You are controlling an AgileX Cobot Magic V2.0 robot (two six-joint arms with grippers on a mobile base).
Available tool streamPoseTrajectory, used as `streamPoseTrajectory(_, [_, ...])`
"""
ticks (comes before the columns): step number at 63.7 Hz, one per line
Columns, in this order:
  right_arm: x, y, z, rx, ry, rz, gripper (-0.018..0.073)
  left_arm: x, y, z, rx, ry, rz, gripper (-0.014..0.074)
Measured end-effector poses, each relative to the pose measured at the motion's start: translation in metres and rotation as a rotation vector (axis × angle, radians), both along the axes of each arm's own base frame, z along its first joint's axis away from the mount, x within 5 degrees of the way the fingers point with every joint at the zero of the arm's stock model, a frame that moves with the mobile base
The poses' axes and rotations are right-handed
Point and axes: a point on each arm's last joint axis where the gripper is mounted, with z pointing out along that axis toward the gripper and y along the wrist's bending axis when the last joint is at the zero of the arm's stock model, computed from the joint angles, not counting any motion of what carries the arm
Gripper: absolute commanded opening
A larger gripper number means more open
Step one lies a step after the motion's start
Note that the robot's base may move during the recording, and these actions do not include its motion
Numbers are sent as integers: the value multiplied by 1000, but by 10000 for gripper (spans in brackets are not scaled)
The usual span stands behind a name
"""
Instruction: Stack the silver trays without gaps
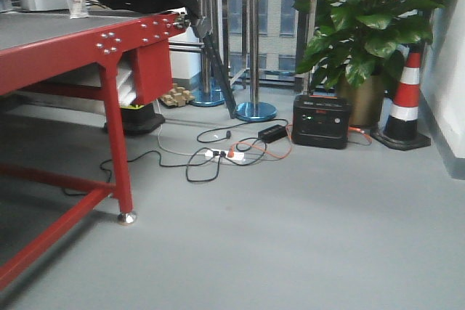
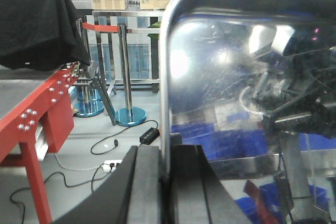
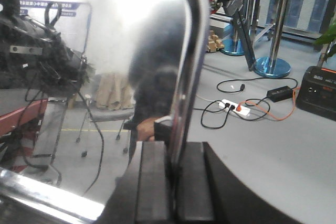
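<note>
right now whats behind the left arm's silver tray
The silver tray hides whatever is behind it; stanchion posts and the red table show past its left rim.

Mirror-shiny steel tray [image 2: 220, 77] on edge, filling the right of the left wrist view — rounded corner upper left, blue reflections low. Right wrist view: tray [image 3: 131, 35] on edge, filling the left.

Light was soft and even, shadows faint. Glare whitened the silver tray [image 3: 105, 30] toward 12 o'clock; fingers [image 3: 152, 182] blurred.

Grey floor [image 1: 305, 237] strewn with cables [image 1: 211, 161], red table [image 1: 73, 47], potted plant [image 1: 370, 27].
</note>
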Motion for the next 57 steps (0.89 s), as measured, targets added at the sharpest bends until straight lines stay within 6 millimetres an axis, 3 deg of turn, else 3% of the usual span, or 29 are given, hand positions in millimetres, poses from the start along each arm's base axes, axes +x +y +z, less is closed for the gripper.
streamPoseTrajectory(57, [0, 0, 0, -1, 2, -3, -58, 1, -1, -1, 2, 3, 0, -9])
